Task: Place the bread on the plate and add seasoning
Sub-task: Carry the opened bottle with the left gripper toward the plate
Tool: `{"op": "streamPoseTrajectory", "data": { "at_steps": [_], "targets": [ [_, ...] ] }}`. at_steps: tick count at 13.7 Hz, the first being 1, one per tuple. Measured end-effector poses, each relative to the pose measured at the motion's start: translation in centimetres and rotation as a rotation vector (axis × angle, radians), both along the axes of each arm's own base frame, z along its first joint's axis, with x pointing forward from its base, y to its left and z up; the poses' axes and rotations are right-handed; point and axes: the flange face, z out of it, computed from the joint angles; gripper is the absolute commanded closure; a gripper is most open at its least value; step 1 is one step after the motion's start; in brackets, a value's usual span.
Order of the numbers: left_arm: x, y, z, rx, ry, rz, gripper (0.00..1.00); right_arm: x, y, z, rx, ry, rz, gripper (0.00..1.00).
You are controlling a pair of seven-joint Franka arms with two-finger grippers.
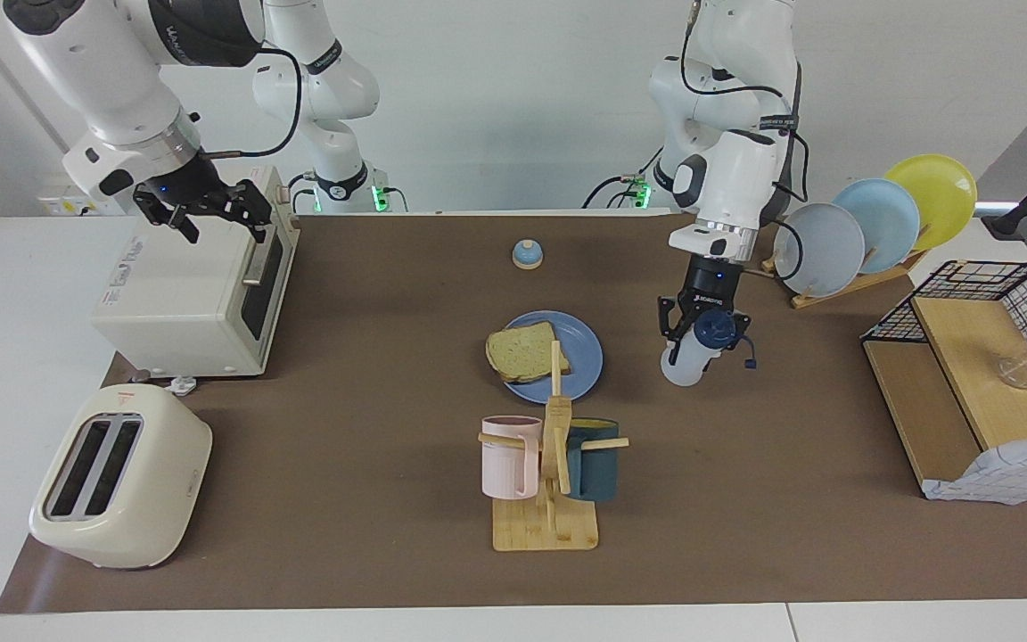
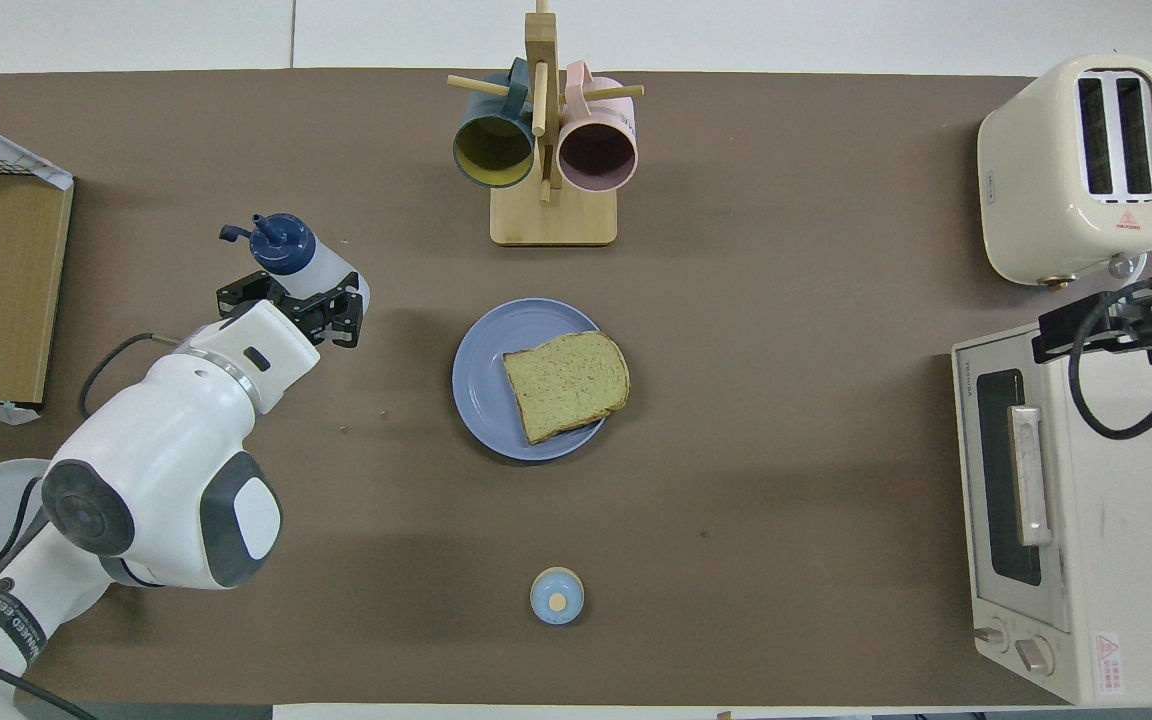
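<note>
The bread lies flat on the blue plate at the middle of the table; both also show in the overhead view, the bread on the plate. My left gripper is shut on the seasoning bottle. It holds the bottle tilted above the table, beside the plate toward the left arm's end. The bottle's navy cap points away from the robots, past the gripper. My right gripper is open and empty, waiting over the toaster oven.
A wooden mug rack with a pink and a dark teal mug stands farther from the robots than the plate. A blue-domed bell sits nearer. A cream toaster is at the right arm's end. Upright plates and a wire shelf are at the left arm's end.
</note>
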Motion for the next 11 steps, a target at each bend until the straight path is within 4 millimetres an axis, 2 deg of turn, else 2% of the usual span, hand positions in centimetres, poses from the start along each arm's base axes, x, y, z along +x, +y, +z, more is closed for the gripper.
{"op": "streamPoseTrajectory", "data": {
  "at_steps": [4,7,11],
  "targets": [
    [0.1,0.1,-3.0,0.025,-0.085,0.046,1.00,0.0,0.2,0.0,0.000,0.000,0.003,0.00],
    [-0.3,-0.9,-5.5,0.045,-0.101,0.051,1.00,0.0,0.2,0.0,0.000,0.000,0.003,0.00],
    [-0.3,-1.0,-7.0,0.063,-0.091,0.050,1.00,0.0,0.2,0.0,0.000,0.000,0.003,0.00]
  ]
}}
